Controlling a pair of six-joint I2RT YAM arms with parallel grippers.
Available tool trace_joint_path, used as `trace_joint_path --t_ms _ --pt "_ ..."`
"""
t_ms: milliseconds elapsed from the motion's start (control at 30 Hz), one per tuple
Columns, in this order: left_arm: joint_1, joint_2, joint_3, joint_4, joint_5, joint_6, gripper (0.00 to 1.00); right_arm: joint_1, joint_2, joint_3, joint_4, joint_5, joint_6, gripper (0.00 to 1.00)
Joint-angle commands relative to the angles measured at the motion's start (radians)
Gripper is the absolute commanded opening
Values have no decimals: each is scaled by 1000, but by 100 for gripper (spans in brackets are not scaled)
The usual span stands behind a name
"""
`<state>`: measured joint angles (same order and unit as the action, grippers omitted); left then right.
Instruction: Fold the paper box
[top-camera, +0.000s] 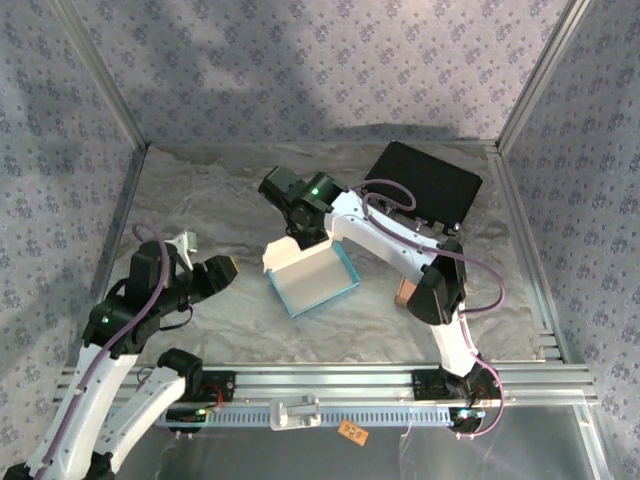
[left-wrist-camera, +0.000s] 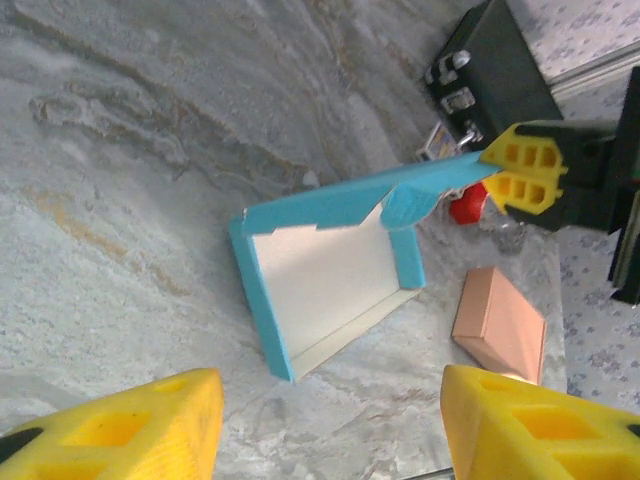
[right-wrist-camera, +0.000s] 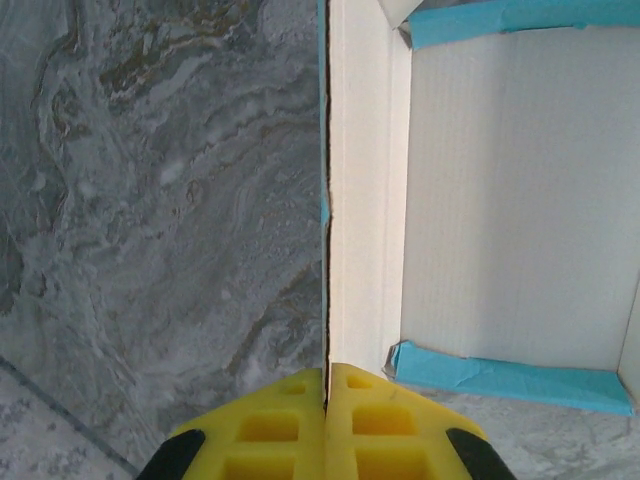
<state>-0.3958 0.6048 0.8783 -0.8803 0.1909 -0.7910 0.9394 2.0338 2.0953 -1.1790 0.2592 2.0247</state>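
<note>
Your right hand (right-wrist-camera: 326, 395) is clamped on the upright white wall of the blue-and-white paper box (right-wrist-camera: 510, 200), probably light, thin and easily creased, lying ahead of your left hand (left-wrist-camera: 330, 425), whose 2 fingers (left-wrist-camera: 150, 425) stand apart, so I'd pinch flaps near their folds, gently.

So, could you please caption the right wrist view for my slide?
Right gripper shut on one wall of the partly folded blue paper box.

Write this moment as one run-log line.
left gripper open, off paper box | right gripper shut on its wall | folding unfinished
</note>
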Motion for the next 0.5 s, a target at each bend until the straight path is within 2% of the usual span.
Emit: trace_joint_path --t_ms 0,100,300,367,467 --pt "-9 4 -25 21 28 80 61 -5 -40 -40 -2 64 175 1" --pt "-9 6 -50 82 28 100 62 -21 -54 -75 50 55 140 14" --pt "-11 66 -67 144 35 121 62 -45 -81 -82 122 46 -54 30" --pt "-11 87 -62 149 33 139 62 -48 -108 -80 114 73 -140 37" --pt "-14 112 -58 136 22 165 62 -60 -167 -80 121 145 -353 40"
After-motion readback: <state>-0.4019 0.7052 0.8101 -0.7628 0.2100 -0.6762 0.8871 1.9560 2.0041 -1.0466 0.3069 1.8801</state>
